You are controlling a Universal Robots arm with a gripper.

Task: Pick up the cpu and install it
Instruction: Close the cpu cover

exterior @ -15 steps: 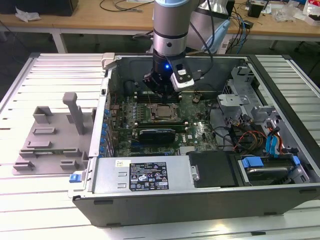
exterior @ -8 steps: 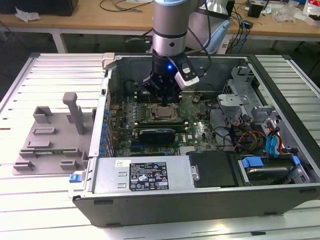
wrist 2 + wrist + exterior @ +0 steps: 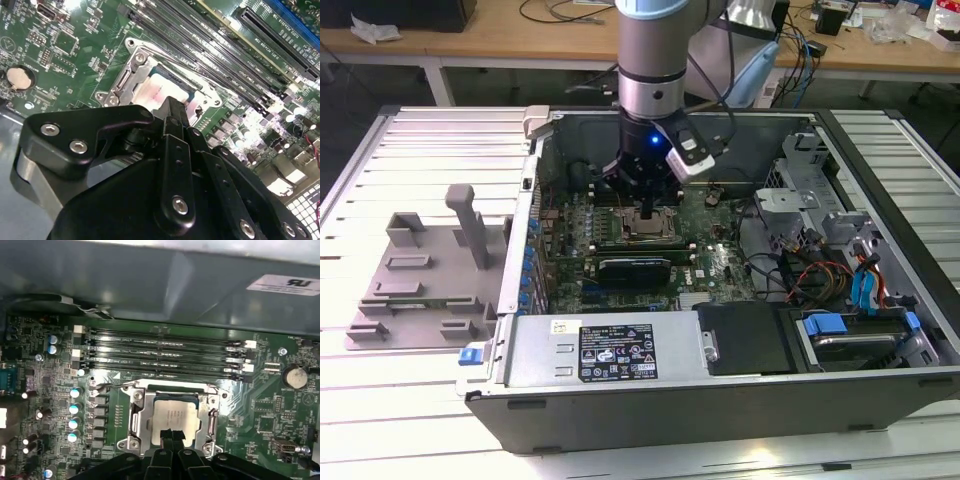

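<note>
**Exterior view.** The arm (image 3: 650,60) reaches straight down into the open computer case (image 3: 620,410). The case lies on its side on a slatted table (image 3: 380,400). The gripper (image 3: 646,208) stands low over the motherboard (image 3: 720,265), at the processor socket. A grey fixture tray (image 3: 420,290) lies on the table just beside the case, on the exterior view's left. This view does not show how the fingers stand.

**First wrist view.** The cpu (image 3: 175,416) lies flat inside the metal socket frame (image 3: 136,412), silvery top up and level with the frame. The gripper (image 3: 172,434) is over the chip's near edge. Its two fingertips are drawn together with only a thin seam between them, and nothing is clamped in that seam. Whether the tips touch the chip cannot be told. Four memory slots (image 3: 165,355) run parallel just beyond the socket. A coin cell (image 3: 295,376) sits well apart from it.

**Second wrist view.** The black gripper (image 3: 172,105) body covers much of the foreground, and its tip overlaps one edge of the cpu (image 3: 160,90). The exposed part of the chip sits within the socket frame (image 3: 131,75). The memory slots (image 3: 225,55) pass beside the socket. The coin cell (image 3: 19,77) lies well apart.
</note>
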